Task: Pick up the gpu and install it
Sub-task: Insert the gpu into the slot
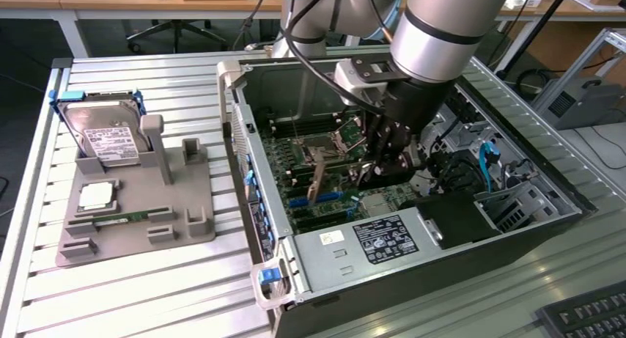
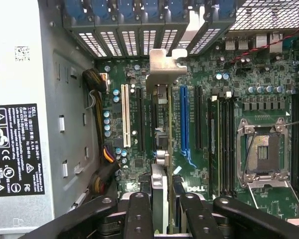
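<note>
The gpu (image 2: 162, 114) stands on edge inside the open computer case (image 1: 256, 140), just over the motherboard. Its silver bracket (image 2: 164, 67) points at the rear slot openings. It lines up between a black slot (image 2: 139, 119) and the blue slot (image 2: 184, 119). I cannot tell whether it is seated. My gripper (image 2: 162, 201) is shut on the card's near end, with one black finger (image 2: 139, 214) on each side. In the exterior view the gripper (image 1: 386, 168) reaches down into the case, with the card's bracket (image 1: 318, 180) slanting toward the exterior view's left.
A grey holder (image 1: 181, 206) at the exterior view's left carries a hard drive (image 1: 113, 140), a processor (image 1: 96, 196) and a memory stick (image 1: 122, 219). In the case are the power supply (image 1: 386, 239), the open processor socket (image 2: 264, 154), a white slot (image 2: 125, 117) and cables (image 2: 97, 84).
</note>
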Available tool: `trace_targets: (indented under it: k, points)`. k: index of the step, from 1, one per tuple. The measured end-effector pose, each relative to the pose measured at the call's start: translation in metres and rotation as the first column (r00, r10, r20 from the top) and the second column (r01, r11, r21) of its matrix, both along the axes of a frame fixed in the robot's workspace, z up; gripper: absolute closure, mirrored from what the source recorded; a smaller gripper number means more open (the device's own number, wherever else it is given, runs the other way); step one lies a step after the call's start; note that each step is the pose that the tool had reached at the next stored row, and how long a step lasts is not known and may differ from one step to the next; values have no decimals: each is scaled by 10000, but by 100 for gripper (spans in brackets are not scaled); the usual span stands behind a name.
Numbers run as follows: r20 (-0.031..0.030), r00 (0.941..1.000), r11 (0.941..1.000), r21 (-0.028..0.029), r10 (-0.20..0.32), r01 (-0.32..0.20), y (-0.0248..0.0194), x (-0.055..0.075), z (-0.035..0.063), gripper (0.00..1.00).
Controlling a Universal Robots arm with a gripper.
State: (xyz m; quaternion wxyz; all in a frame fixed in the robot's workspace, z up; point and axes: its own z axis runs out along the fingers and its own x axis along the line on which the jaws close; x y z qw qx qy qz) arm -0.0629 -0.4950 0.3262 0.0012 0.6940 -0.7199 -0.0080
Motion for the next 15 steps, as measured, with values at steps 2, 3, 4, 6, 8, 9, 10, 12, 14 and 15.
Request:
trace_targets:
  k: [2, 3, 4, 6, 8, 9, 10, 12, 14, 15]
  points:
    - [-1, 10000, 10000, -1, 0, 0, 0, -7, -5, 73]
    - [-1, 10000, 10000, -2, 0, 0, 0, -10, -8, 73]
    - [0, 10000, 10000, -2, 0, 0, 0, -13, -10, 73]
    - [0, 10000, 10000, -3, 1, -1, 0, -17, -15, 73]
    - [-1, 10000, 10000, -4, 0, 0, 0, -22, -20, 73]
    - [0, 10000, 10000, -5, 0, 0, 0, -24, -23, 73]
    - [-1, 10000, 10000, -5, 0, 0, 0, -27, -26, 73]
    - [0, 10000, 10000, -6, 0, 0, 0, -33, -33, 73]
    - [-1, 10000, 10000, -9, 0, 0, 0, -39, -38, 73]
    - [-1, 10000, 10000, -9, 0, 0, 0, -41, -41, 73]
